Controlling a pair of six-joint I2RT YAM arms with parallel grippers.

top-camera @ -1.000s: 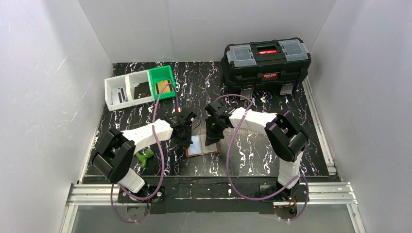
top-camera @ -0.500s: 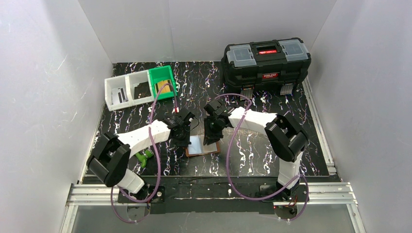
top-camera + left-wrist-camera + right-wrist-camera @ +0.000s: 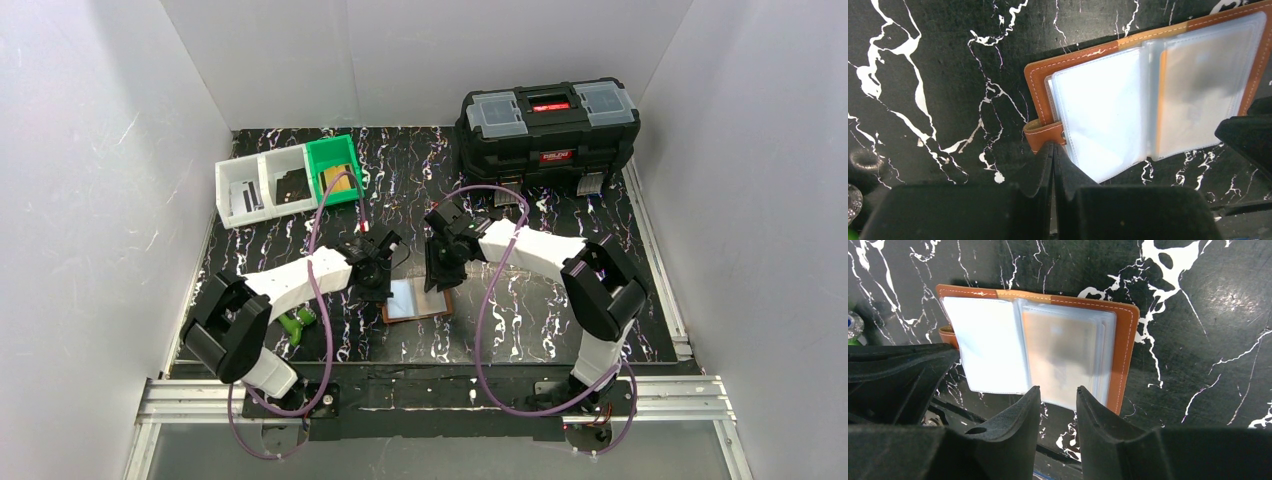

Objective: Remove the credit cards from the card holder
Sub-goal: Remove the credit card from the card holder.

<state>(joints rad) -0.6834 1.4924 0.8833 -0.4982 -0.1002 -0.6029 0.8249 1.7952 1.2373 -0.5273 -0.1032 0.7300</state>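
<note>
The brown card holder lies open and flat on the black marbled table, its glossy pale pockets facing up. A pale tan credit card shows inside the clear pocket on one half; in the left wrist view it looks greyish. My left gripper is shut, its tips against the holder's brown snap tab at the left edge. My right gripper is open by a narrow gap, its tips right at the near edge of the pocket with the card. Both grippers flank the holder in the top view: the left gripper and the right gripper.
A big black toolbox stands at the back right. Two white bins and a green bin stand at the back left. A small green object lies by the left arm. White walls enclose the table.
The left arm's elbow swung outward to the left while its gripper stayed at the holder. The right gripper shifted slightly back along the holder's right half. The holder has not moved.
</note>
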